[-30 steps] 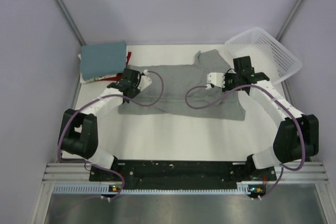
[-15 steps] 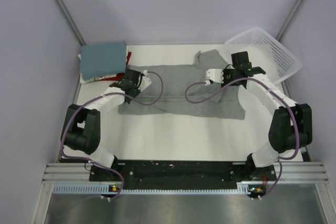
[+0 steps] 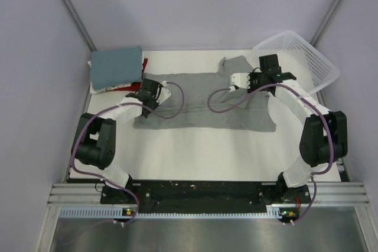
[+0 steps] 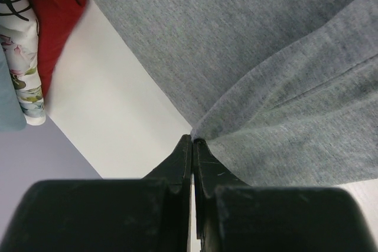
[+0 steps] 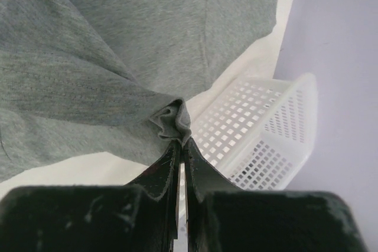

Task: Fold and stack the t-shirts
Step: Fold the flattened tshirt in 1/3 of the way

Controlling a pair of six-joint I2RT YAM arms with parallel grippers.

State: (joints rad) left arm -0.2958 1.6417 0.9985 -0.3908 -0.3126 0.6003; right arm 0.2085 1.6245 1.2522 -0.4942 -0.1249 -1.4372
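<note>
Overhead view, wrist close-ups sharing grey shirt (image 3: 195,87)

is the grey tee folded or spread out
Mostly spread: the grey tee lies flat across the table, only its two edges bunched where the left pincer and right pincer are shut on it.

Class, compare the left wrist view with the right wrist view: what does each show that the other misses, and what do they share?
Left wrist only: a red shirt and a flower-printed whitish shirt. Right wrist only: the white lattice basket. Both: the grey t-shirt on the white table, pinched by a shut gripper, the left gripper or the right gripper.
</note>
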